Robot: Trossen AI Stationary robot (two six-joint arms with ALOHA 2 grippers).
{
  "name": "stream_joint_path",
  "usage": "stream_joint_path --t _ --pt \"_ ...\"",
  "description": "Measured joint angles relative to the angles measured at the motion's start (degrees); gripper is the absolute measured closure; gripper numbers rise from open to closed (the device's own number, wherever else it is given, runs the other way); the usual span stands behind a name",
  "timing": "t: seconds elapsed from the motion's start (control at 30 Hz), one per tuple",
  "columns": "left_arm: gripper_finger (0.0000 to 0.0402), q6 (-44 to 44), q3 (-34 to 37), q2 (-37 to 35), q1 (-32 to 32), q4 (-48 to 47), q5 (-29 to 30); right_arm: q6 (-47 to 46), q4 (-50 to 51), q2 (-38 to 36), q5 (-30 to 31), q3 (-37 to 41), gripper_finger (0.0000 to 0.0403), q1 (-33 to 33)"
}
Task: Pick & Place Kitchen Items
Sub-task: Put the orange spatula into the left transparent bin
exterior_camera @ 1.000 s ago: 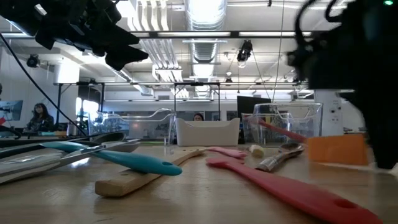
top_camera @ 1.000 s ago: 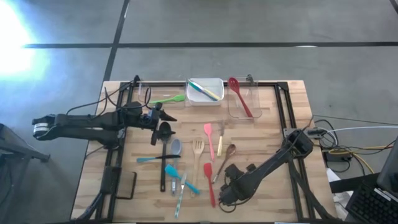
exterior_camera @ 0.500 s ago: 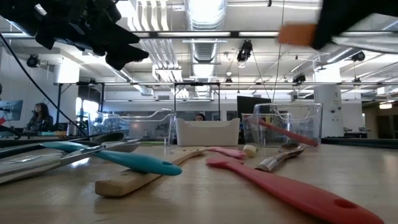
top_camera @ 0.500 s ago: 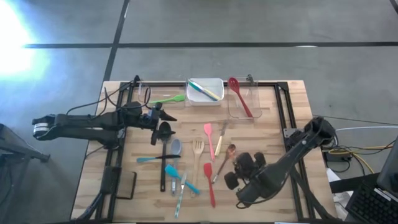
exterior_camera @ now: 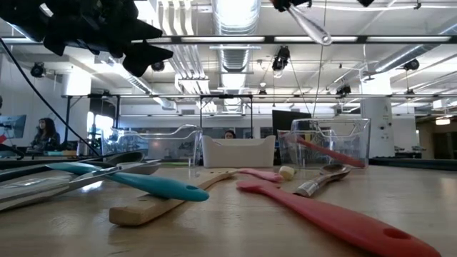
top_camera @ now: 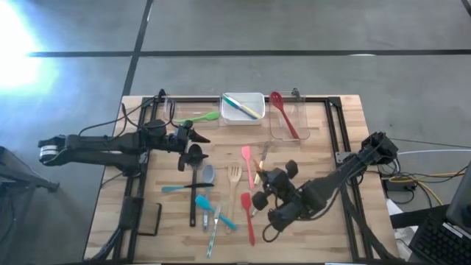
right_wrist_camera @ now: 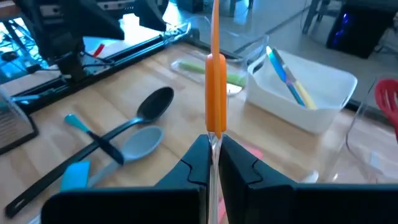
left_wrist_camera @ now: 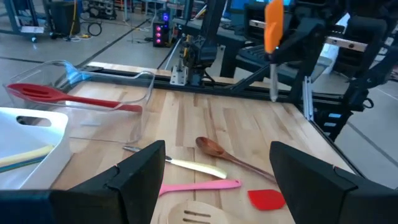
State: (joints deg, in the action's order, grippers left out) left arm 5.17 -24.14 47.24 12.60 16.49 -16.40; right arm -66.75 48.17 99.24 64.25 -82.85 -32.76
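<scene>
Now right gripper (right_wrist_camera: 211,163) clamped on orange spatula (right_wrist_camera: 215,99), lifted over table (top_camera: 324,147). Carry level toward left gripper to hand it over. Left gripper (top_camera: 197,140) open, idle above ladle (top_camera: 194,158).

Bare surface (top_camera: 324,140) lies open right of the clear tub (top_camera: 288,118); left of that tub, scattered utensils (top_camera: 213,191) crowd the middle, with the left arm (top_camera: 110,143) stretched beyond them.
</scene>
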Motion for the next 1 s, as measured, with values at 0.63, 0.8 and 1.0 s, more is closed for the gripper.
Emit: stream_joint_path --t 0.63,0.8,1.0 --pt "0.0111 4.1 0.0 6.2 -0.1 15.1 -11.3 53.4 -45.6 -0.5 -21.1 0.3 0.0395 12.0" --pt "0.0111 4.1 0.0 8.4 -0.9 20.0 -11.8 62.0 -56.7 -0.2 -28.5 1.1 0.0395 15.5" --pt "0.0111 4.1 0.0 10.4 -1.9 25.8 -12.0 64.8 -66.1 1.0 -36.5 3.3 0.0395 19.5"
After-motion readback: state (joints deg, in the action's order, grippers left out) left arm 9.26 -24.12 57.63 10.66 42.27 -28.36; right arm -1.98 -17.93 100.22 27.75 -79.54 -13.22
